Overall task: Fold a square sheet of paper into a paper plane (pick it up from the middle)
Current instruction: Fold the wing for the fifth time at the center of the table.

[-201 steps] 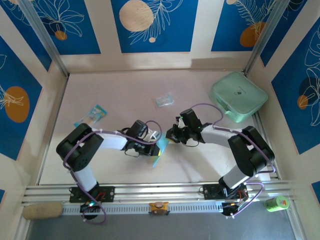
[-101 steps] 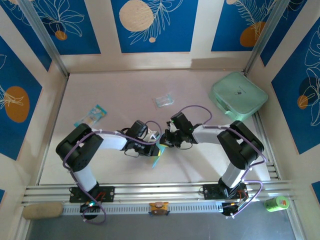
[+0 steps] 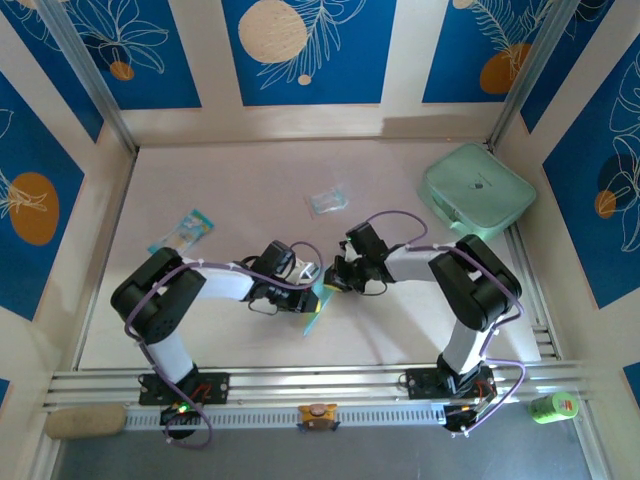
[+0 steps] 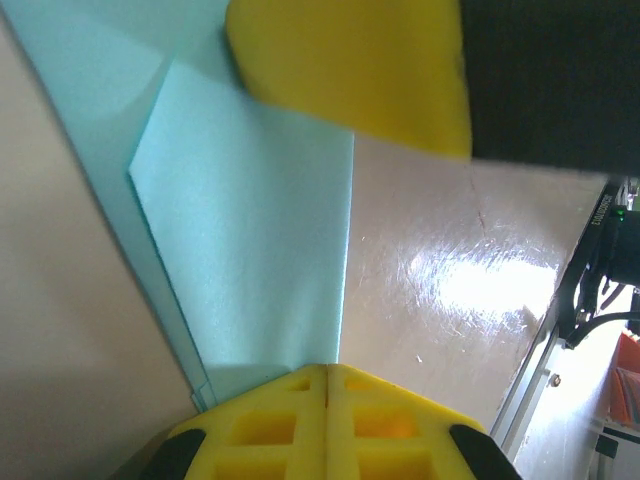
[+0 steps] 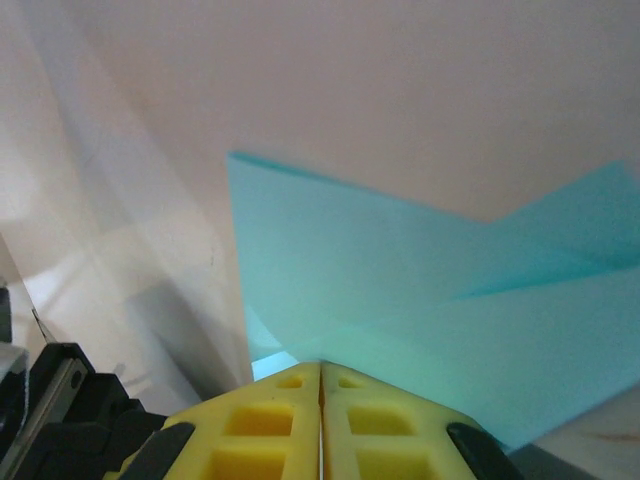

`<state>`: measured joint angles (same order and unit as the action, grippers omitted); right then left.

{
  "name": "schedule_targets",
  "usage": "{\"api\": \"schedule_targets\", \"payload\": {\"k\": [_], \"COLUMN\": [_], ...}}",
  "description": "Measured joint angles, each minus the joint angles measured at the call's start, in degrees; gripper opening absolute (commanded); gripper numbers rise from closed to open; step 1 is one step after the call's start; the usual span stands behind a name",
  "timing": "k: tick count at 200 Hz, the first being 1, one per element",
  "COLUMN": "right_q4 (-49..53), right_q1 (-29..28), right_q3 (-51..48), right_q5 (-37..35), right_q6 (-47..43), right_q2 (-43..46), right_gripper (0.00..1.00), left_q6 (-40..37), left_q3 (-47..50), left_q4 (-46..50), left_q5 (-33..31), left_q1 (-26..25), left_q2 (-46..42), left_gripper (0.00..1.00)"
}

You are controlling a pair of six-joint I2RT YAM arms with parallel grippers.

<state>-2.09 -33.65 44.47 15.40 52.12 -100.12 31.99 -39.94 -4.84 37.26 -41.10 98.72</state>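
Observation:
The square sheet of paper point(image 3: 316, 303) is light blue and folded into a slim pointed shape with layered flaps, held off the table at its middle front. My left gripper point(image 3: 308, 291) is shut on its left side; in the left wrist view the paper point(image 4: 250, 230) runs out from between the closed yellow fingertips point(image 4: 327, 368). My right gripper point(image 3: 331, 284) is shut on the paper's upper end from the right, and its wrist view has the folded paper point(image 5: 400, 270) coming out of its closed tips point(image 5: 320, 366). The right gripper's yellow finger point(image 4: 350, 70) sits across the paper's far end.
A mint-green case point(image 3: 478, 192) lies at the back right. A clear crumpled wrapper point(image 3: 327, 200) is behind the grippers, and a blue-and-white packet point(image 3: 185, 230) at the left. Walls close in the table on three sides. A rail point(image 3: 320, 385) runs along the near edge.
The right gripper has moved down and slightly left at the paper's upper end beside the left gripper. The left arm and the paper have hardly moved.

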Motion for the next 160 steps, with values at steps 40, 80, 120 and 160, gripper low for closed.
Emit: {"api": "schedule_targets", "payload": {"k": [40,80,120,160], "right_q4": [-0.7,-1.8,-2.5,-3.2], "right_q1": [2.0,4.0,6.3,8.0], "right_q3": [0.0,0.0,-0.1,-0.3], "right_q5": [1.6,3.2,2.8,2.6], "right_q6": [0.5,0.9,0.8,0.8], "right_q2": [-0.6,-1.4,-1.4,-1.4], "right_gripper": [0.09,0.09,0.09,0.09], "left_q6": [0.0,0.0,0.1,0.3], "left_q3": [0.2,0.4,0.5,0.5], "left_q4": [-0.5,-1.1,-1.6,-1.7], "left_q5": [0.0,0.0,-0.2,-0.2], "left_q1": [0.0,0.0,0.0,0.0], "left_q2": [0.0,0.0,0.0,0.0], "left_gripper": [0.00,0.00,0.00,0.00]}}
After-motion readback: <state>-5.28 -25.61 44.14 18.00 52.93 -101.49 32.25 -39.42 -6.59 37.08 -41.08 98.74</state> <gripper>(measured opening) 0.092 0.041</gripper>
